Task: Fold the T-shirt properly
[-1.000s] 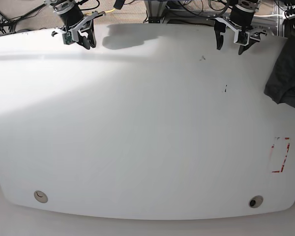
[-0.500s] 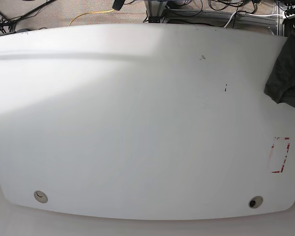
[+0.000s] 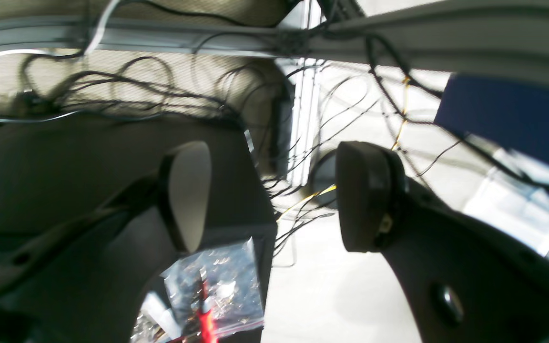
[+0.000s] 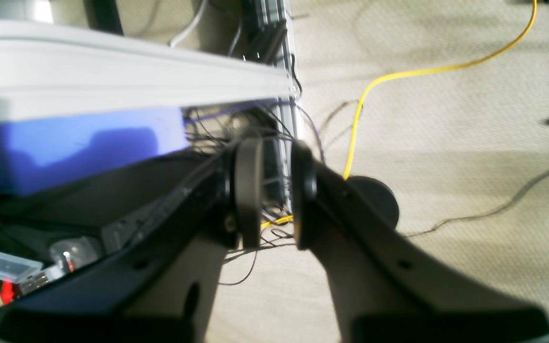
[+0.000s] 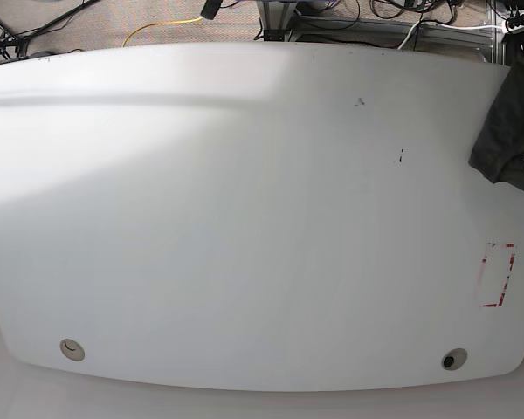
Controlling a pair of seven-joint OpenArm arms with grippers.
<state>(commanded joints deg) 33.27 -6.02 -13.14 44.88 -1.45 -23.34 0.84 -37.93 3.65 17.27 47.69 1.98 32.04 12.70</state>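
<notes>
A dark charcoal T-shirt (image 5: 513,131) lies folded at the right edge of the white table (image 5: 244,227).

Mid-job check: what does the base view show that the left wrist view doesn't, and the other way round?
Only the base view shows the T-shirt, folded at the table's right edge and partly cut off by the frame, plus the red-marked rectangle; neither arm appears there. Only the left wrist view shows the left gripper, jaws wide apart and empty, and a clear plastic bag below. Both show tangled black cables off the table.
</notes>
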